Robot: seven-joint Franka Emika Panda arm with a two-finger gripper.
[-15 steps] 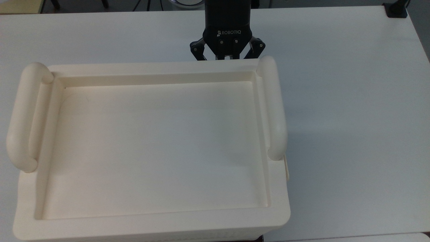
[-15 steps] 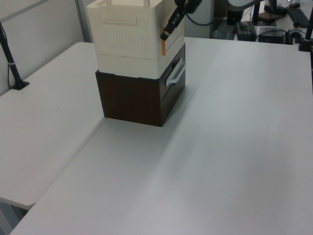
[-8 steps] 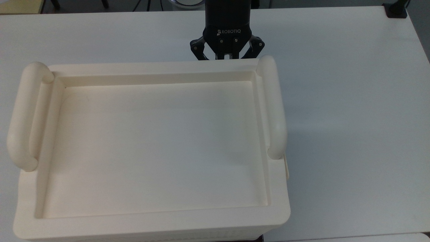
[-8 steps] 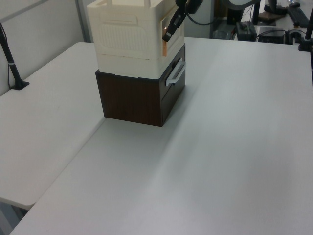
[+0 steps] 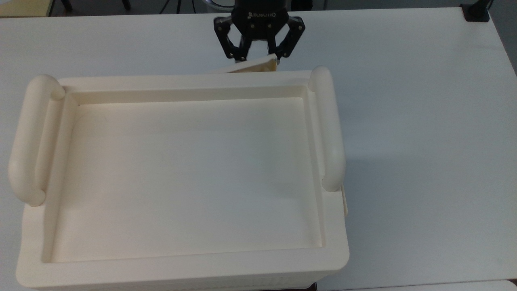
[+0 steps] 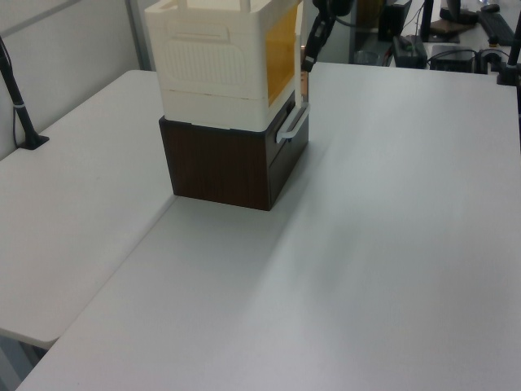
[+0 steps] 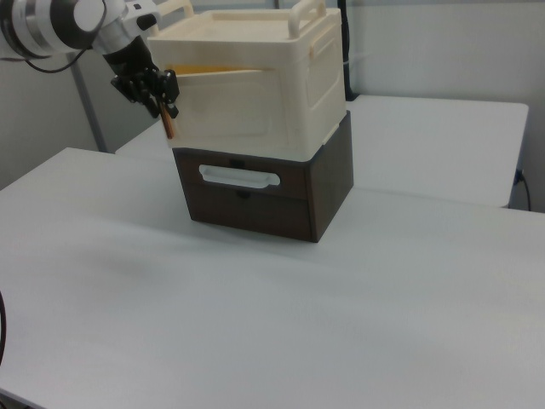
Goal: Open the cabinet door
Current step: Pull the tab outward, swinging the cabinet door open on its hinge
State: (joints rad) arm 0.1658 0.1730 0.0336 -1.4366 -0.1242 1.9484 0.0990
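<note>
The pincer (image 5: 258,56) is letting go of the handle near the free edge of the cabinet door (image 5: 250,66), which stands swung partly out from the cream cabinet (image 5: 194,266), seen at the top view's upper edge. In the left view, the opening glows amber inside. The cabinet sits on a dark brown drawer unit (image 6: 220,167) on the white desk (image 6: 366,261).

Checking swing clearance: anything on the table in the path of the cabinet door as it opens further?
Nothing visible. The cabinet door is ajar at the gripper, and the table beyond it looks bare in the top view and left view.
</note>
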